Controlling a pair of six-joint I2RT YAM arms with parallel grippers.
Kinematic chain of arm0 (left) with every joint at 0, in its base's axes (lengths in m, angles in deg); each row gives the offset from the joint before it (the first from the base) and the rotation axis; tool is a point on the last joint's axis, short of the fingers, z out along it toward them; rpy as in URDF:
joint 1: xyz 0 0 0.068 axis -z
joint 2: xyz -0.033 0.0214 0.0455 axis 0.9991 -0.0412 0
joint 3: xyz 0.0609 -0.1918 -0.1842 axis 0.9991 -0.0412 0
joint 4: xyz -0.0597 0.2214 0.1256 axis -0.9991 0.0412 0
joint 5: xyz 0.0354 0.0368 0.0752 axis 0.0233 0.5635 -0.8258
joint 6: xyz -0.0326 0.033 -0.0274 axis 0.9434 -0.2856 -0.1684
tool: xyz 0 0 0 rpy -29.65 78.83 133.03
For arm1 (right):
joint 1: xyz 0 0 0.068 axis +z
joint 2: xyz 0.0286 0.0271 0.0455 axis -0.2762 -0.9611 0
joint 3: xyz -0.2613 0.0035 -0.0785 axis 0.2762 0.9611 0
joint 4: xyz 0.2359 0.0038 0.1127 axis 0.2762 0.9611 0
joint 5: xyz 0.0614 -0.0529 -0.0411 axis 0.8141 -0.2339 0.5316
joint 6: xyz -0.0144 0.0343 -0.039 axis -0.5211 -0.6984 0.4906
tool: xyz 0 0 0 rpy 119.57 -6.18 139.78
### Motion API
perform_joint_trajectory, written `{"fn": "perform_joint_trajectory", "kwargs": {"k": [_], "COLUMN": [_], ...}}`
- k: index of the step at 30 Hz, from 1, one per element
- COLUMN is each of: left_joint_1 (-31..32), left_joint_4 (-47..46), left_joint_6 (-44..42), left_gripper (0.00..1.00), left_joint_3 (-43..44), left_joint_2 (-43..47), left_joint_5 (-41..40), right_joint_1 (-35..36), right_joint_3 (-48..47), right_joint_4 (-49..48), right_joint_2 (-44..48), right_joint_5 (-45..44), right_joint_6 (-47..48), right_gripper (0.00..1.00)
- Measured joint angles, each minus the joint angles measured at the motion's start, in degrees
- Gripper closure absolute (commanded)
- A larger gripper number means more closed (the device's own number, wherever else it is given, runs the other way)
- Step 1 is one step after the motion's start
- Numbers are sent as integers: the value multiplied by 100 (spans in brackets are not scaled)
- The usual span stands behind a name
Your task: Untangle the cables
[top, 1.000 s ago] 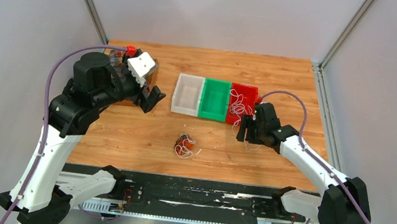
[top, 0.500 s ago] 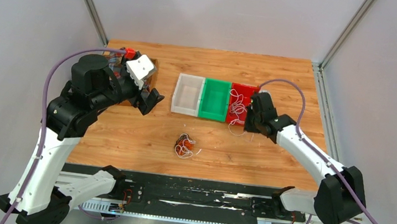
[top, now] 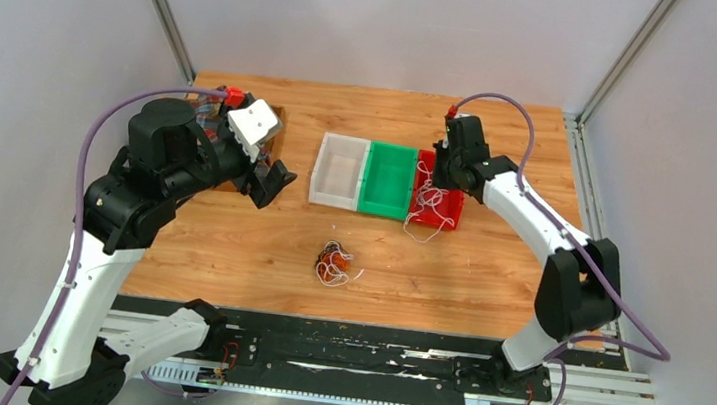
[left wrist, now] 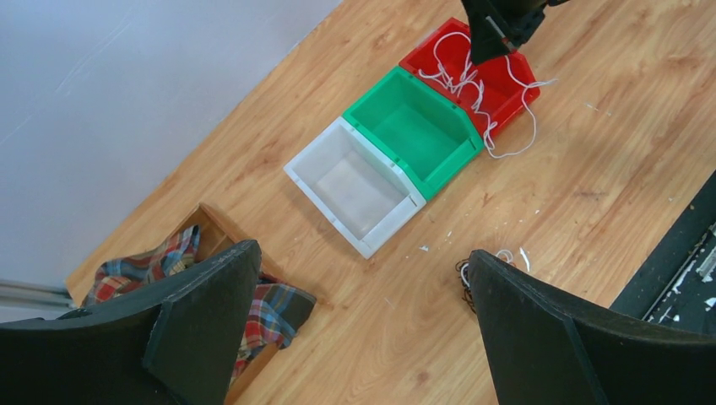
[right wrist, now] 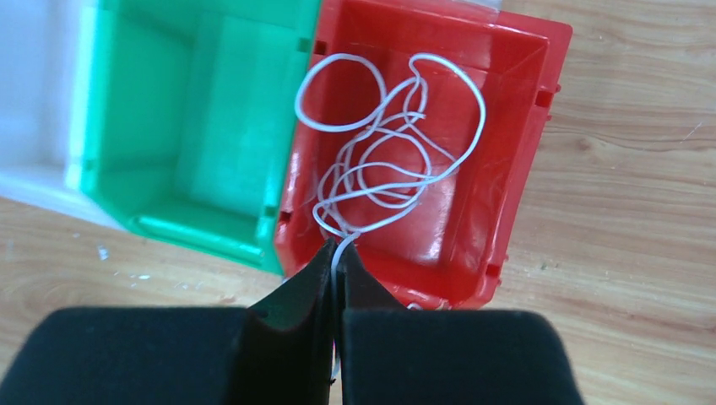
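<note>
- Over the red bin (right wrist: 523, 126), at the right gripper (right wrist: 336, 253): jaws pressed together on a strand of white cable (right wrist: 376, 179), loops lying inside the bin, one loop spilling over its wall onto the table (top: 230, 239).
- At the left gripper (left wrist: 361, 253): fingers wide apart, gripping nothing, hovering near a wooden box (left wrist: 211, 224), well apart from the bins.
- Mid-table, nearer the arm bases: a small tangle (top: 332, 262) of orange, dark and white cables, apart from both grippers.
- Likely in hand: laying the white cable into the red bin. Best done by centring over the bin before opening, to gather the trailing loop inside rather than leave it draped on the wall. Worth avoiding any sideways drag that could shift the bin or nudge the green bin (right wrist: 203, 110) touching it.
- Counted: three bins in a row, white bin (left wrist: 350, 181), green, red; one tangle; one box, holding one plaid cloth (left wrist: 143, 266). White loops too overlapped to tell whether one cable or several; strands in the tangle likewise uncountable.
</note>
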State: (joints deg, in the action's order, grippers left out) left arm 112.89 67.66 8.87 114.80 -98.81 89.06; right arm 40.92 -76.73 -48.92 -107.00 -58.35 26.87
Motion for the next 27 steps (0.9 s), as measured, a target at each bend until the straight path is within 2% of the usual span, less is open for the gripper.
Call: {"fn": "perform_joint_trajectory", "kwargs": {"k": [3, 7, 12, 15, 18, 27], "left_joint_1": [0, -2, 0, -2, 0, 0], "left_joint_4": [0, -2, 2, 2, 4, 48], "left_joint_6": [0, -4, -24, -28, -39, -46], "left_gripper": [2, 1, 5, 11, 16, 17], "left_joint_3": [0, 0, 0, 0, 0, 0], "left_joint_2": [0, 4, 7, 7, 4, -39], "left_joint_5": [9, 11, 46, 70, 103, 162], "right_joint_1": [-210, -457, -656, -667, -667, -745], "right_joint_3": [-225, -649, -1665, -2046, -2151, -1965], "right_joint_4": [46, 136, 157, 85, 20, -450], "right_joint_2": [-487, -675, -673, -671, -671, -662], "right_joint_5": [107, 232, 382, 442, 483, 616], "right_joint_6": [68, 129, 262, 345, 437, 667], "right_gripper": [99, 99, 99, 99, 99, 99]}}
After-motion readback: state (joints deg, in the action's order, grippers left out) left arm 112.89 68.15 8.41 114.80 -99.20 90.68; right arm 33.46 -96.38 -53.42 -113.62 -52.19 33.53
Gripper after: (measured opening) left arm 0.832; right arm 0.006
